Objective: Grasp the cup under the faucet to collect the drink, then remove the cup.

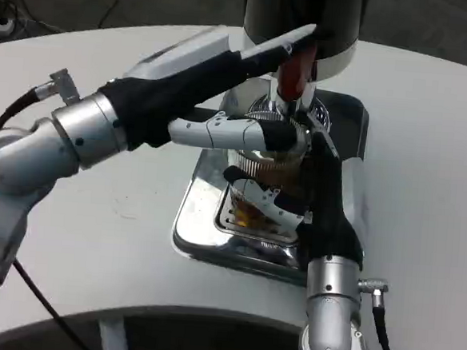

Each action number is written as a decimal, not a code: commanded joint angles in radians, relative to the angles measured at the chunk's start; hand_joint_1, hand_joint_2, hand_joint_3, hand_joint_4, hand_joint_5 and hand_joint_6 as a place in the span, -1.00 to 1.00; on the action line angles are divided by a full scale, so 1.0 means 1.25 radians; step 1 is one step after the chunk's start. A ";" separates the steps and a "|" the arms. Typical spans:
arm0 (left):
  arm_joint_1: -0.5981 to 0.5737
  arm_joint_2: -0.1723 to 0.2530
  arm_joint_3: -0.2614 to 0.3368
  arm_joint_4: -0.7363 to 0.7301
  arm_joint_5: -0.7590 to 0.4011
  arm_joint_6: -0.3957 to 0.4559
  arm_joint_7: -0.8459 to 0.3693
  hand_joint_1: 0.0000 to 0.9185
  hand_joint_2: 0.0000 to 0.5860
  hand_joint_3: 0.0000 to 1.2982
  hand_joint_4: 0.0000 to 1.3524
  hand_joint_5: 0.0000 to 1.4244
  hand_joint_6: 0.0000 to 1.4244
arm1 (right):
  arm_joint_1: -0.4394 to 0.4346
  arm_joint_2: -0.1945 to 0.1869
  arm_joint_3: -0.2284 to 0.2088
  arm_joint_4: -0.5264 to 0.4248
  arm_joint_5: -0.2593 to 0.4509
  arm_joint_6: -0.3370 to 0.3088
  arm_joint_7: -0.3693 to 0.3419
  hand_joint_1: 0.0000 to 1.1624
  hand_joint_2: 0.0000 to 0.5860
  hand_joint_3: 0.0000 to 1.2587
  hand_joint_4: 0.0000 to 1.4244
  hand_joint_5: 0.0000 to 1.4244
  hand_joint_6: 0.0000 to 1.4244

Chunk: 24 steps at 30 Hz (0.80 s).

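Left arm reaches in from the left across the white table (94, 213); left hand (217, 70) is up at the tap lever (295, 71), its white back and dark fingers laid along the red handle; looks like it presses or grips the lever, though the fingers are stacked over each other here and I cannot tell if they close round it.

Centre: cup (259, 181), clear, stands on the steel drip tray (194, 228) straight below the spout of the drink dispenser (305, 16); amber liquid shows in the lower part of the cup, so filling is at least partly done; level is hard to read behind the fingers.

Right: right arm comes up from the bottom edge; right hand (286, 171) is wrapped round the cup, white thumb across the near side, dark fingers round the far side; still closing on the cup, about half spread.

Progress, judged: grasp under way; cup placed under the spout done; drink going in or already in; left to do: let go of the lever, draw the cup out from under the spout and off the tray, keeping it upright; spill risk if tilted.
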 commanded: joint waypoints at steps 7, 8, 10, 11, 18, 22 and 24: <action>0.035 -0.022 0.019 0.012 -0.042 0.066 -0.048 -1.00 -0.78 -0.93 -0.96 -0.81 -0.90 | 0.011 0.001 0.002 0.009 -0.006 0.016 -0.008 0.47 -0.35 -0.43 -0.21 -0.10 -0.31; 0.036 -0.024 0.022 0.011 -0.046 0.070 -0.049 -1.00 -0.78 -0.93 -0.96 -0.81 -0.91 | 0.013 0.001 0.002 0.008 -0.006 0.016 -0.009 0.47 -0.35 -0.41 -0.19 -0.10 -0.29; 0.039 -0.027 0.029 0.008 -0.058 0.078 -0.052 -1.00 -0.77 -0.93 -0.99 -0.82 -0.91 | 0.016 0.000 0.002 0.005 -0.007 0.016 -0.012 0.48 -0.35 -0.39 -0.19 -0.07 -0.28; 0.041 -0.029 0.034 0.006 -0.067 0.083 -0.054 -1.00 -0.77 -0.94 -1.00 -0.83 -0.91 | 0.016 0.000 0.002 0.005 -0.008 0.016 -0.013 0.48 -0.35 -0.36 -0.17 -0.05 -0.26; 0.067 -0.061 0.083 -0.023 -0.158 0.174 -0.072 -1.00 -0.77 -0.94 -1.00 -0.84 -0.92 | 0.026 -0.002 0.008 -0.014 -0.021 0.016 -0.023 0.49 -0.35 -0.15 -0.08 0.05 -0.16; 0.075 -0.081 0.110 -0.041 -0.204 0.235 -0.078 -1.00 -0.78 -0.94 -1.00 -0.87 -0.93 | 0.041 -0.001 0.011 -0.037 -0.031 0.022 -0.024 0.50 -0.34 -0.05 -0.05 0.10 -0.10; 0.082 -0.093 0.124 -0.057 -0.225 0.257 -0.076 -1.00 -0.78 -0.94 -1.00 -0.87 -0.93 | 0.054 -0.002 0.014 -0.056 -0.035 0.028 -0.024 0.51 -0.37 0.01 -0.03 0.12 -0.07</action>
